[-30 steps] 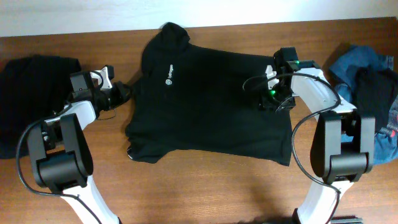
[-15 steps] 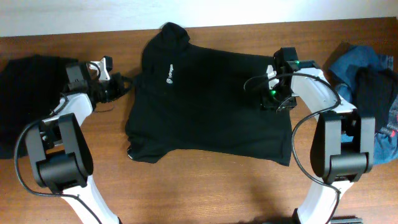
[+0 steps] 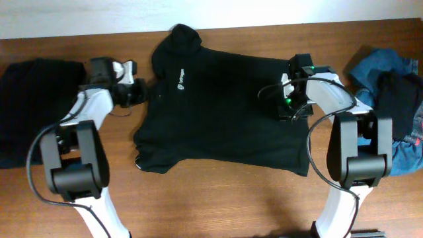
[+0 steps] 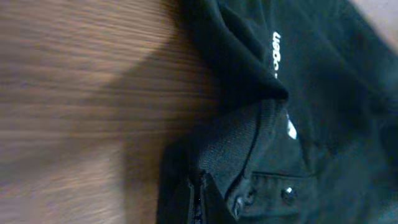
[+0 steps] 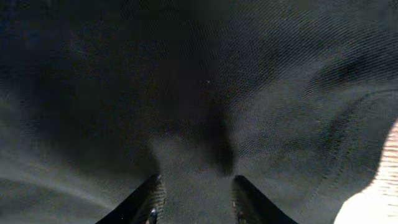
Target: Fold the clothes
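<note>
A black short-sleeved T-shirt (image 3: 225, 112) lies spread flat on the table, its white chest logo (image 3: 180, 80) near the upper left. My left gripper (image 3: 135, 92) is shut on the shirt's collar. In the left wrist view the collar fabric (image 4: 249, 149) bunches up at the jaws (image 4: 200, 202), just below the logo (image 4: 277, 53). My right gripper (image 3: 289, 106) presses down on the shirt's right side. In the right wrist view its fingers (image 5: 152, 199) stand apart on the black fabric (image 5: 205, 81), with a low ridge of cloth between them.
A heap of black clothes (image 3: 33, 86) lies at the table's left end. At the right end lies a pile with a blue denim piece (image 3: 380, 66) and dark garments. Bare wood (image 3: 218, 198) runs along the front.
My left gripper has moved right and towards the back with the collar, drawing it in towards the shirt's body. The right gripper's fingers have come closer together on the fabric.
</note>
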